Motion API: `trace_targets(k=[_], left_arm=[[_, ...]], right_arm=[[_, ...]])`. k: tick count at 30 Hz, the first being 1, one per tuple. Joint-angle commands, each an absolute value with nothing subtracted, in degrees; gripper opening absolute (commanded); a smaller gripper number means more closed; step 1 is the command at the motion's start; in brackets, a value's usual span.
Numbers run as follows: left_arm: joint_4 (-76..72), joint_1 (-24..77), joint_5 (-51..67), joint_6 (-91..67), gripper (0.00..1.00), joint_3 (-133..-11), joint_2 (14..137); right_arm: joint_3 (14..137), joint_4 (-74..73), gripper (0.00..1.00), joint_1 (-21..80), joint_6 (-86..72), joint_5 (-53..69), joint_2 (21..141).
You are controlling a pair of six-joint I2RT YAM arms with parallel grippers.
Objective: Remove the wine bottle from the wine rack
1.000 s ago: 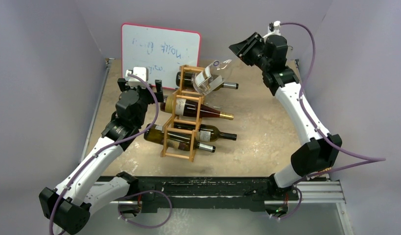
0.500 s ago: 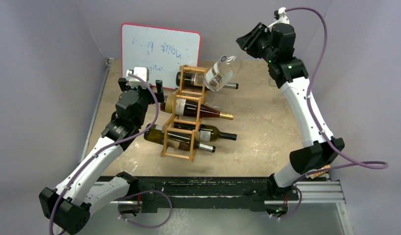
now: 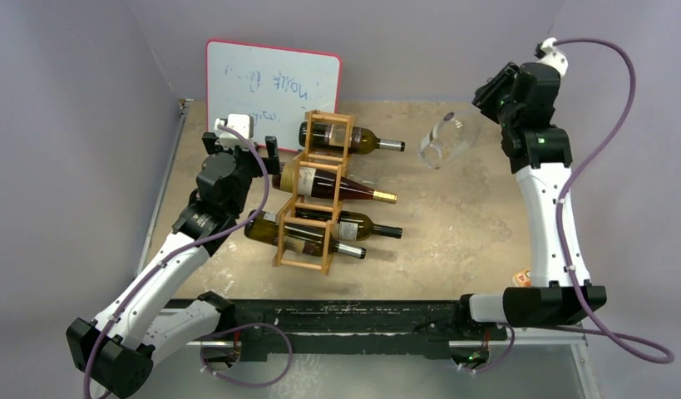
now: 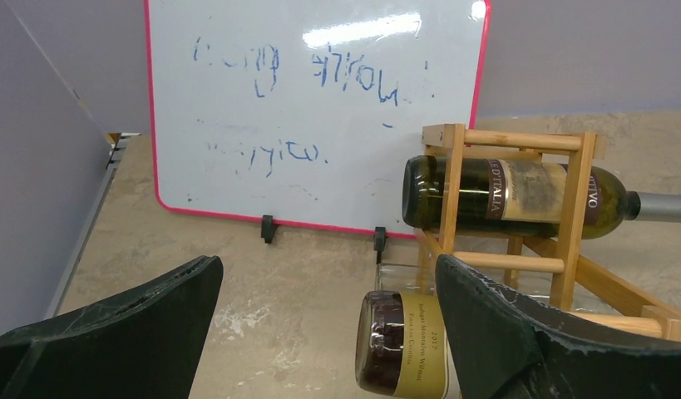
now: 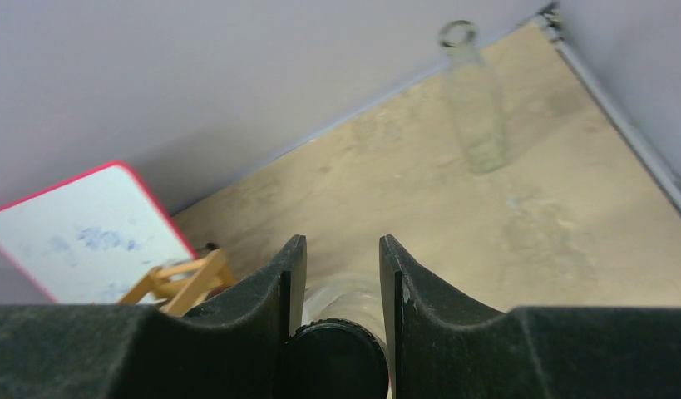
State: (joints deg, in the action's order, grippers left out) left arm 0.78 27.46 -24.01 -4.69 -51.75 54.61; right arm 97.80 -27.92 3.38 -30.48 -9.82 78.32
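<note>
**Top view, with wrist-view details.** The right gripper pinches the capped neck of the clear wine bottle. The bottle hangs tilted with its base toward 8 o'clock, well apart from the wine rack, at the rack's 2 o'clock. The left gripper is spread and holds nothing, at the rack's 9 o'clock side. 4 dark bottles lie in the rack.

**Step in hand (judged):** carry and set down. The heavy base hangs far from the grip, so hold firmly and lower base-first.

**Open room:** bare table lies at 4 o'clock. A second clear bottle stands near the table edge, so avoid that far corner.
</note>
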Motion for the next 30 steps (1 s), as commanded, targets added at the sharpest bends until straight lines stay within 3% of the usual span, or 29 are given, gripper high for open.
trace_targets(k=[1, 13, 21, 30], left_arm=[[-2.0, 27.7, -22.8, -5.8, 1.0, -52.8, 54.2], [-1.8, 27.7, -20.9, -6.5, 1.0, -53.3, 54.3], [-1.7, 27.7, -19.9, -7.5, 1.0, -53.8, 53.6], [-1.8, 27.7, -21.0, -7.3, 1.0, -53.6, 52.9]], right_arm=[[95.0, -16.5, 0.0, 1.2, -33.0, -13.4, 73.8], [85.4, -8.2, 0.0, -7.9, -30.3, -21.3, 74.9], [79.8, 6.3, 0.0, -10.5, -23.9, -25.4, 77.8], [83.1, 12.9, 0.0, -10.6, -18.7, -30.6, 86.3]])
